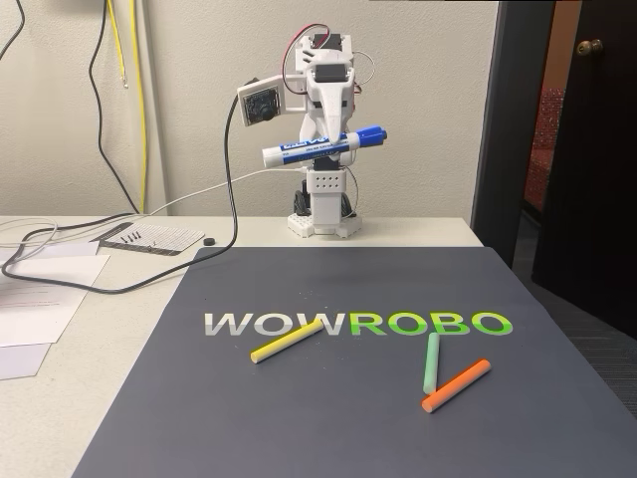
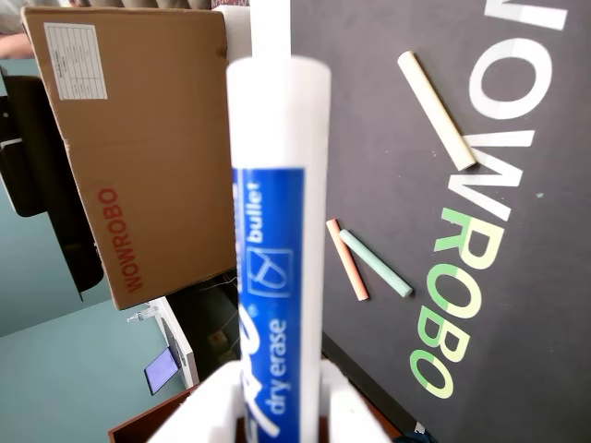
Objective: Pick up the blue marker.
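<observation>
On the dark grey WOWROBO mat, a thin yellow stick lies mostly below the lettering's left half; a thin green stick touches an orange stick below its right end.

A: What covers the bench?
B: A dark mat printed WOWROBO fills the lower frame.
A: And on it?
B: A yellow stick left of centre; a green stick and orange stick touching at lower right. Papers lie at left.
</observation>
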